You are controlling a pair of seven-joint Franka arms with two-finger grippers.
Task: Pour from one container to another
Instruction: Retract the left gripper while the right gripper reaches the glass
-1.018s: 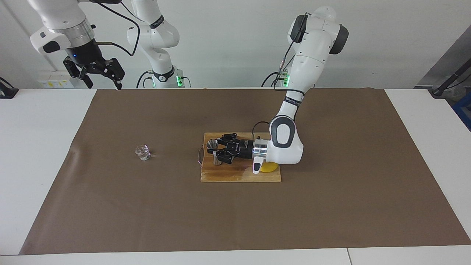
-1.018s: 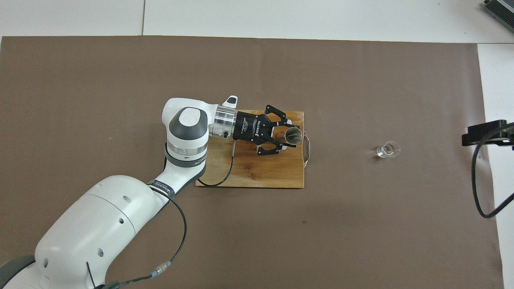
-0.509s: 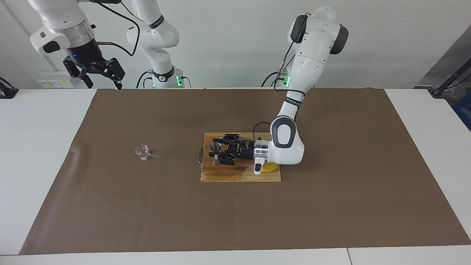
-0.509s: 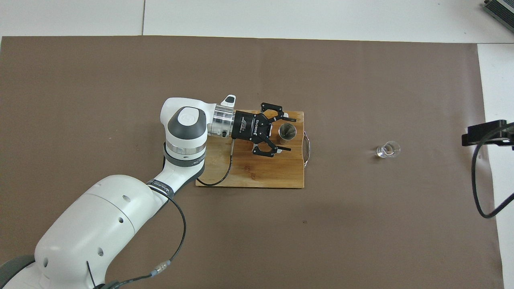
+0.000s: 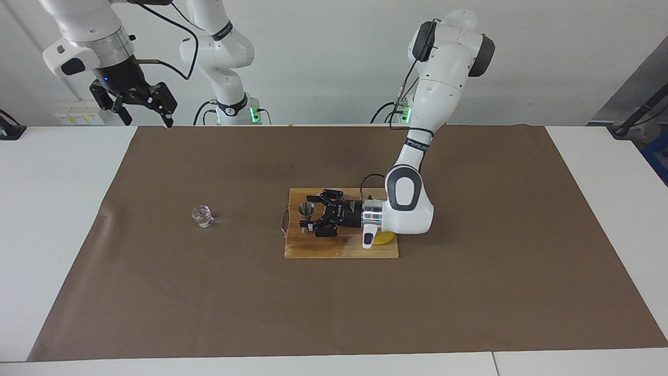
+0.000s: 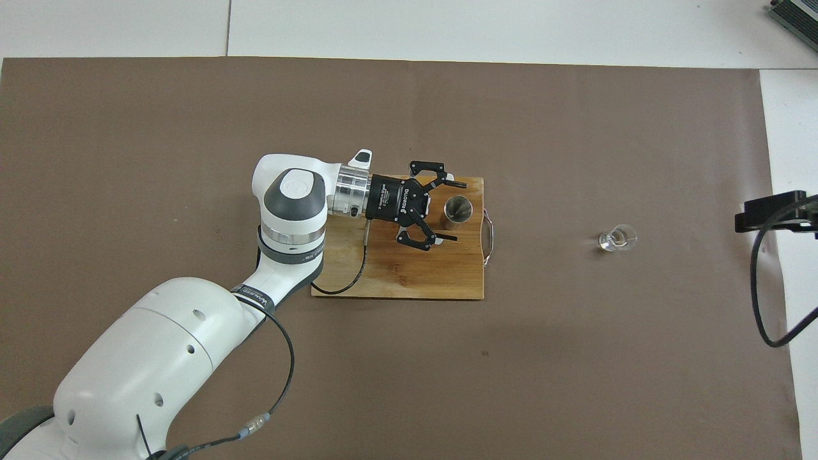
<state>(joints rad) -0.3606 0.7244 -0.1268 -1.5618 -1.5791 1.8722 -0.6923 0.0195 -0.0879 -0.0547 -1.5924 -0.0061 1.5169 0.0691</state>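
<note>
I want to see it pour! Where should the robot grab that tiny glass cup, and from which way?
Best guess: pinch the glass cup across its thick side walls, coming in level from the right arm's end of the table. It stands upright and alone on the brown paper, so nothing blocks a side reach, and the open top stays free for tipping. The right gripper, open and waiting up high, is on that side.

Wooden cutting board on brown paper mat, yellow lemon on the board.
</note>
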